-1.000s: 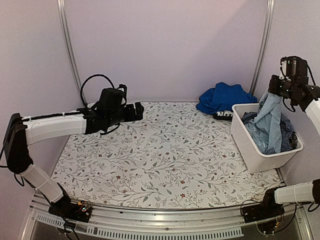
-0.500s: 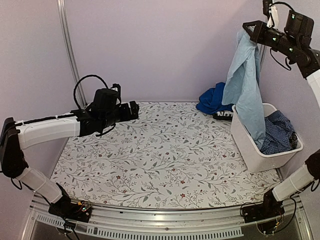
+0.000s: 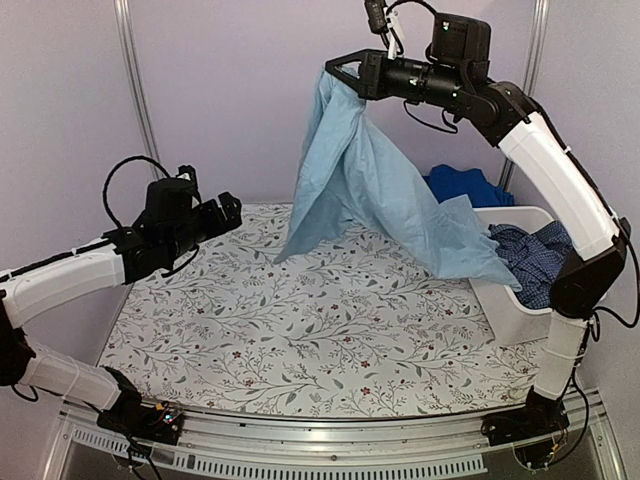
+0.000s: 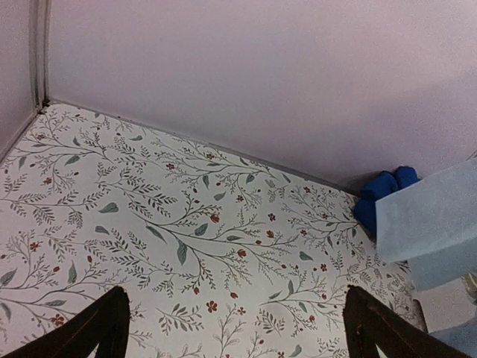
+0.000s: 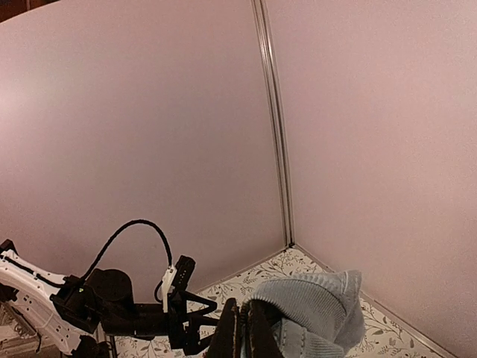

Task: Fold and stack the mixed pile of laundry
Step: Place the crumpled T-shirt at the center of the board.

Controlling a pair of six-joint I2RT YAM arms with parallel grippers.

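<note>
We have the right claw [image 3: 335, 75] high above the back of the table, its fingers pinched fully together on a bunched edge of the pale blue garment [image 3: 370, 190]. The cloth hangs from it in a long sheet. One lower corner reaches down toward the table cover [image 3: 300, 330]; we cannot tell whether it touches. The other end trails across to the rim of the white tub [image 3: 520, 310]. The dark check garment [image 3: 535, 255] lies inside that tub, and the royal blue garment [image 3: 470, 185] sits on the table behind it. The left claw [image 3: 228, 210] hovers over the left of the table, spread as wide as it goes and holding nothing.

We see several risks from here. The grip is a narrow pinch on gathered fabric, so a quick swing could let the whole sheet slide out and drop in a heap. The trailing end may be caught on the tub rim or on the dark check garment. Pulling further left could then drag that garment out or shift the tub. The sheet also hangs twisted and doubled, so the left claw may close on two layers instead of a single corner, and the garment would then not spread flat.
</note>
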